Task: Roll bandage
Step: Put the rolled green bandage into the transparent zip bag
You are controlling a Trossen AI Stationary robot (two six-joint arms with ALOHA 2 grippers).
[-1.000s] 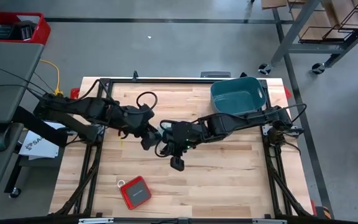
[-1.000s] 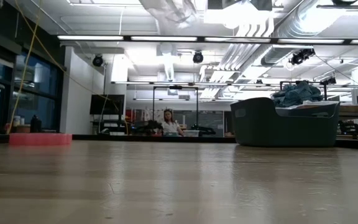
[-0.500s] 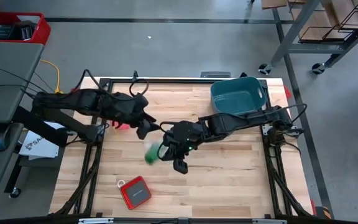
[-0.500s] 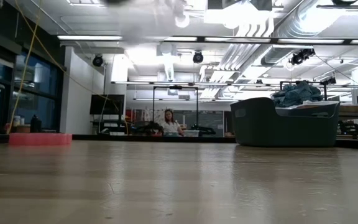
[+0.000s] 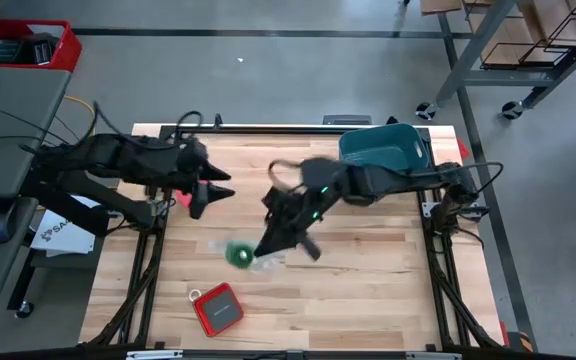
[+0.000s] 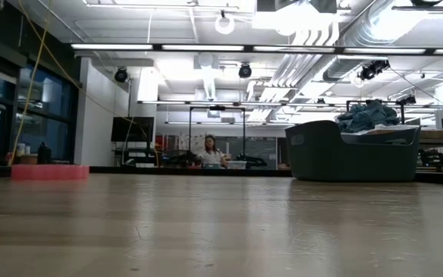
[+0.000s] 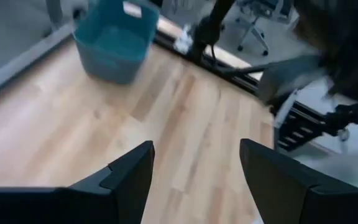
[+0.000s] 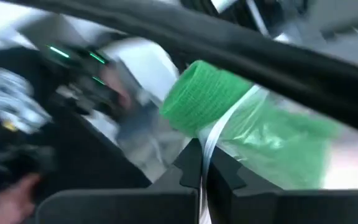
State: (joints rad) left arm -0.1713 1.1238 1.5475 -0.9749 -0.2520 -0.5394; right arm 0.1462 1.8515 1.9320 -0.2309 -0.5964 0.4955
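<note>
Right gripper (image 8: 201, 180) clamped on clear wrap of bandage (image 5: 238, 253) — roll hangs near red box (image 5: 217, 308); left gripper (image 7: 194, 165) wide, empty

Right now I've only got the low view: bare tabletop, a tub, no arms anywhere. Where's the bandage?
Observer: The bandage is a green roll near the table's middle, between the red case and the right gripper.
Operator: Is it held?
Observer: The right gripper is shut on a clear film trailing from the roll, not on the roll itself.
Operator: And the left one?
Observer: The left gripper is open and empty, over the table's left side, apart from the roll.
</note>
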